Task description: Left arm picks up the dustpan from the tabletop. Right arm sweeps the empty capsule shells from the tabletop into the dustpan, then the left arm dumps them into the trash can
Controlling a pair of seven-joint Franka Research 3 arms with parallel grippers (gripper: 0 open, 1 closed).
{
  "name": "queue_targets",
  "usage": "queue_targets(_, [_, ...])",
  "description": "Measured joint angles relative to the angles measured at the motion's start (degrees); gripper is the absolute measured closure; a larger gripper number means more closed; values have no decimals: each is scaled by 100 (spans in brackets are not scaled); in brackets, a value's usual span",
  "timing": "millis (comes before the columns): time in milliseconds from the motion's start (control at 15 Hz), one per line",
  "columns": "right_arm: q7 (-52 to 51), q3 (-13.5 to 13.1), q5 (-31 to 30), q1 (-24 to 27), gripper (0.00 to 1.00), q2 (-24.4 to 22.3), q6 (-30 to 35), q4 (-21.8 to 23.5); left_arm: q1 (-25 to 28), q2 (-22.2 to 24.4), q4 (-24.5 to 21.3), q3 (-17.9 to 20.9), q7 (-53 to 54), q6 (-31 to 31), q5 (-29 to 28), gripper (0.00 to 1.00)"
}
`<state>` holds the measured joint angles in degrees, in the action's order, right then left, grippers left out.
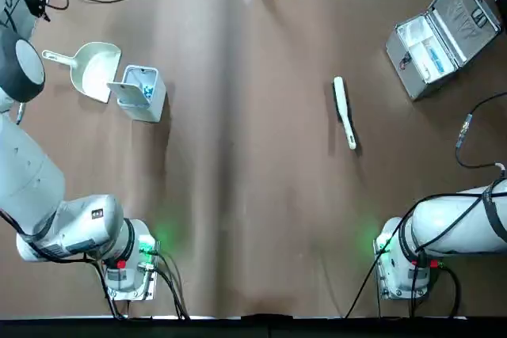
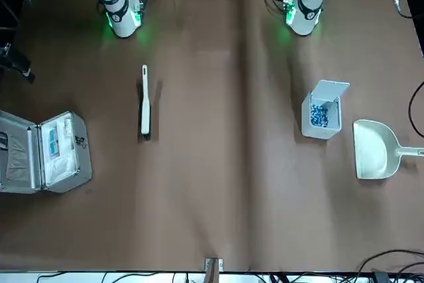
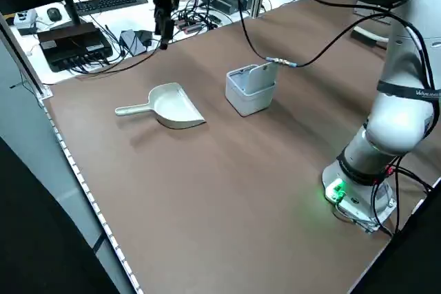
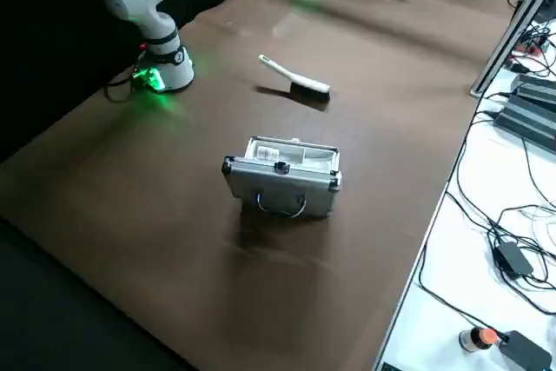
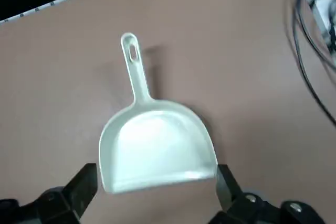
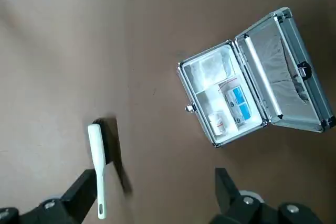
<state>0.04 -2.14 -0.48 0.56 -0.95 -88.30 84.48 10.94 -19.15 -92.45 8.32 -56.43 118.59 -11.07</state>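
Top view: the dustpan [image 1: 95,70] lies flat on the table [image 1: 253,219] at my far left, handle pointing left and away from the bin [image 1: 141,93] just beside it. Blue shells [image 1: 146,89] already sit in the bin, none on the table that I can spot.

Left side view: my left gripper [image 3: 163,36] hangs above and beyond the pan, nothing in it.

Left wrist view: fingers [image 5: 84,184] spread wide, pan below, its handle running straight away from me.

Right wrist view: right gripper [image 6: 155,203] open too, above the brush [image 6: 97,167] and case [image 6: 252,77]. I'd say the job isn't done yet, and the left is way nearer the pan.
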Motion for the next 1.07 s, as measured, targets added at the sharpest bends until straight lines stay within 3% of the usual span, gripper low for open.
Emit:
queue_targets(67, [0, -1, 0, 0, 1, 0, 0, 0, -8, 142, 108, -271, 152, -403, -49, 0])
queue_targets(533, [-2, 2, 0, 0, 1, 0, 0, 0, -25, 755, 203, -1002, 1296, -1523, -57, 0])
queue_targets(1067, [-6, 1, -2, 1, 1, 0, 4, 0, -39, 862, 275, -1820, 2769, -2194, 16, 0])
